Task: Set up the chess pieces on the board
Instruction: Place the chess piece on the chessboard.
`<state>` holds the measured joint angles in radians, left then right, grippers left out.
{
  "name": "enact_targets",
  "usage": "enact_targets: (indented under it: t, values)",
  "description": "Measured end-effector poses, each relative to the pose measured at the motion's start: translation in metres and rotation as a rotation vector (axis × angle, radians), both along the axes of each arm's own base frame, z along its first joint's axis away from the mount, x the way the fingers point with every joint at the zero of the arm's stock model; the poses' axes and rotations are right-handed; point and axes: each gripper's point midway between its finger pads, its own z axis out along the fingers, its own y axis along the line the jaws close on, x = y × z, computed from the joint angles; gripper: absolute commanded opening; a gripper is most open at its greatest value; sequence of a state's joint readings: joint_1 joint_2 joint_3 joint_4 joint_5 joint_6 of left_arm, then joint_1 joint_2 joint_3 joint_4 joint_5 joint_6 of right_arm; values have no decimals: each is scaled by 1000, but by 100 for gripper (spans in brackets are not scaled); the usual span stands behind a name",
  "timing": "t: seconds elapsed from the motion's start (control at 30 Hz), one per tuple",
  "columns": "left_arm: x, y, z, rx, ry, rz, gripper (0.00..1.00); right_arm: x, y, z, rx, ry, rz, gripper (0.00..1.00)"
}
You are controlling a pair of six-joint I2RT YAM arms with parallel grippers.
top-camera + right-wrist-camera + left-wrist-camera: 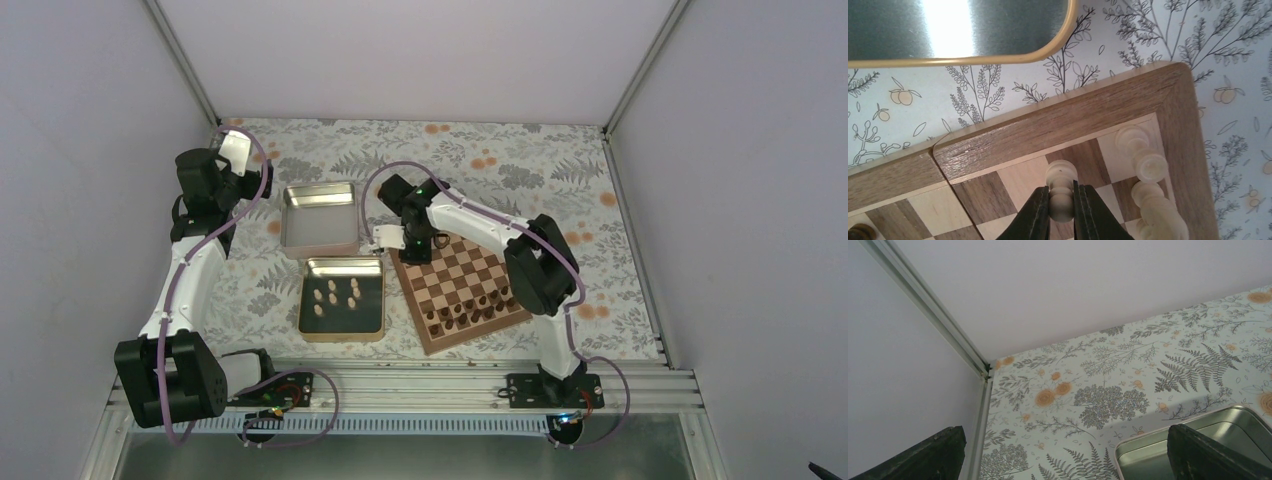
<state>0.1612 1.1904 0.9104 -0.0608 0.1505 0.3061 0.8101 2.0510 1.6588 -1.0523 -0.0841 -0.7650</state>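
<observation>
Right gripper (1062,216): I clamp pale chess piece (1061,182), upright over dark square by board (1063,125) far-left corner. Three pale pieces (1148,167) just beside it, along far edge. More pale pieces (333,298) in tin (342,337) left of board. My left gripper (1064,440) apart above counter (1088,385).

Nothing to read here, honestly. No lettering, numbers, logos or stickers that I can make out on the board (455,270) or anywhere else in the three views.
</observation>
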Motion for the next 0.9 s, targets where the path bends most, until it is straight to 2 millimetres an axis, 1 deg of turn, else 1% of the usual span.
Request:
enact_targets:
  t: [0.23,0.6,0.9]
  values:
    - [0,0,0,0,0,0,100,5,4,5,14,-16,-2,11]
    - [0,0,0,0,0,0,100,9,0,-8,-10,6,-15,12]
    - [0,0,0,0,0,0,100,15,2,-7,-5,1,-21,14]
